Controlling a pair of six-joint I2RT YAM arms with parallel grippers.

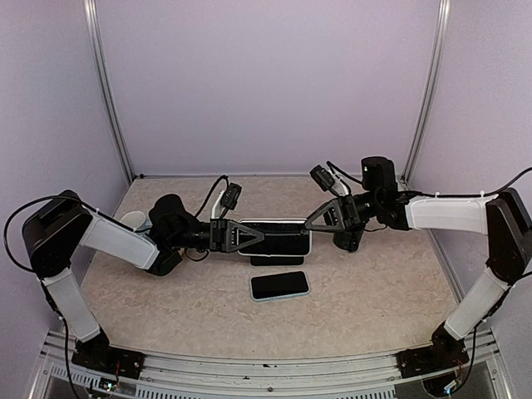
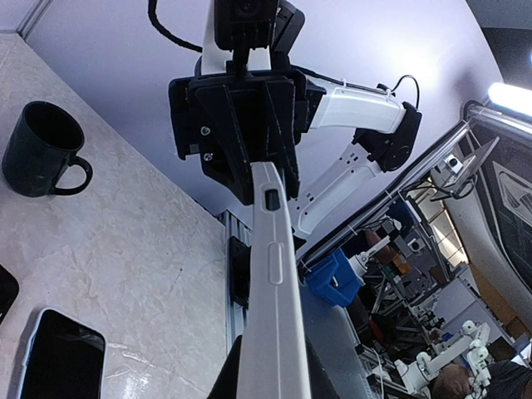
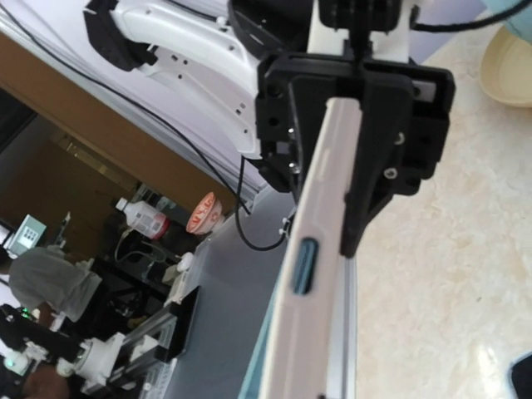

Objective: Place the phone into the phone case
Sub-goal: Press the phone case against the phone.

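Over the beige table [image 1: 166, 312], the left gripper [image 1: 252, 237] clamped an end of the phone case [image 1: 281, 236] and the right gripper was closing on the other. The phone [image 1: 280, 285] lay below their jaws.

My top camera looks down from above and behind my bases across the whole table [image 1: 166, 307] toward the far wall, while each wrist camera sights close along the edge of the phone case [image 1: 276, 237], facing my other arm's jaws, so all three share that case.
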